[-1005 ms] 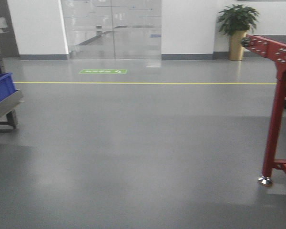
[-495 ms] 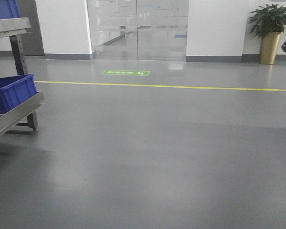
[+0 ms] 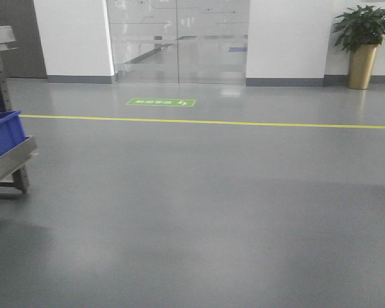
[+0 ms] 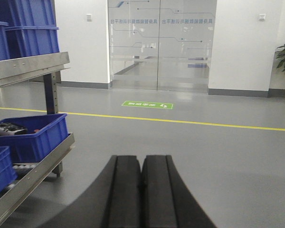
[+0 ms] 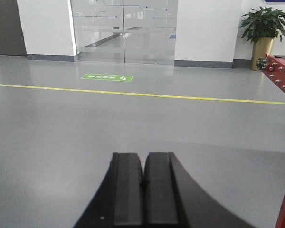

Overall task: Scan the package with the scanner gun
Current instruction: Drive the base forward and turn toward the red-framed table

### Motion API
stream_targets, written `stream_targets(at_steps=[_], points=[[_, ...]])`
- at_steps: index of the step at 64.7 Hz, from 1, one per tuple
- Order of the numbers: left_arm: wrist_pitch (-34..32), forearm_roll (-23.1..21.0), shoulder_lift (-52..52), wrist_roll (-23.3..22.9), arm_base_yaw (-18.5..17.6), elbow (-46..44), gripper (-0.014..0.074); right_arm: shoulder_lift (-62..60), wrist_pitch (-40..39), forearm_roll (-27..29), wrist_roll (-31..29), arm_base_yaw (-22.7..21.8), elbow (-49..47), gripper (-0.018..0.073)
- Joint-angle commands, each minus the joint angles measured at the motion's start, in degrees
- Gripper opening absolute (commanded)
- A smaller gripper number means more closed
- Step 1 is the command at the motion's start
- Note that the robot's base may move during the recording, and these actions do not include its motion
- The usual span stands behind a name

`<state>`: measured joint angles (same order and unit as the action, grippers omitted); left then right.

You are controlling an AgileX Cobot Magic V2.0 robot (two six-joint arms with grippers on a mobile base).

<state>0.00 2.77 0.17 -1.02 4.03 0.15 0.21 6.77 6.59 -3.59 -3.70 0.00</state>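
Left gripper [image 4: 141,161]: fingers pressed together, empty, I judge kept shut for travel | right gripper [image 5: 144,159]: likewise clenched on nothing | package, scanner gun: in no view | blue bin [image 4: 33,137] on metal rack [image 4: 28,66] at left, red frame [image 5: 281,71] at right | I've nothing to scan yet

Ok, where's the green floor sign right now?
In the front view the green floor sign lies flat on the floor left of centre, just beyond the yellow line and in front of the glass doors.

Shows grey floor [image 3: 199,218] crossed by yellow line [image 3: 212,121], green floor sign [image 3: 161,102] before glass doors [image 3: 178,42], blue bin [image 3: 1,133] at left edge, potted plant [image 3: 362,38] far right.
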Motion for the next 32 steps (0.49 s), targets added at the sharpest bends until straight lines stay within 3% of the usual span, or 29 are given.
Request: stream_targets(at_steps=[1,32], points=[[-1.03,0.05,-0.17,-0.09,-0.38,-0.15,-0.0111,-0.21,-0.85,0.13,-0.27,-0.21,0.0,-0.0153],[-1.03,0.05,-0.17,-0.09,-0.38,-0.15,-0.0111,-0.21,-0.85,0.13,-0.27,-0.21,0.0,-0.0153]])
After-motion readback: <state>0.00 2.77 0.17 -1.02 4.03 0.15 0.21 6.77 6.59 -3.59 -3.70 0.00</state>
